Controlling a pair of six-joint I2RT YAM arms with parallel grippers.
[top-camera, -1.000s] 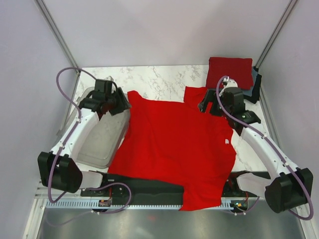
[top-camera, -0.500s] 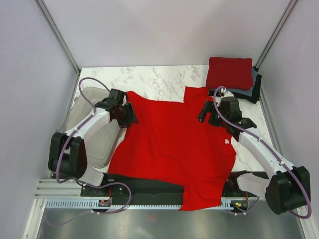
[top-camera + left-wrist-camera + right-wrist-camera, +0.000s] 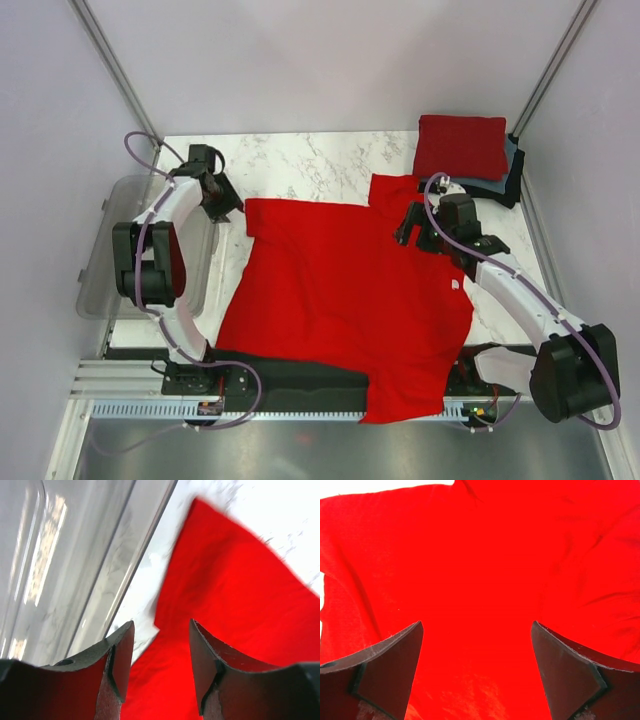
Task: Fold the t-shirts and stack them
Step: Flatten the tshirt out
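folded red tee [image 3: 460,145] tops a darker pile [image 3: 510,176] in the far right corner, so we judge part of the stack done. one red t-shirt [image 3: 340,300] left: spread flat and unfolded mid bench [image 3: 320,160], near part draped over the front edge. its white neck label [image 3: 456,285] sits at the right edge, so we read neck right, hem left, long axis roughly left-right. left end effector [image 3: 215,195] half open, empty, just beside the far-left corner. right end effector [image 3: 415,222] wide, empty, over the shirt's body.
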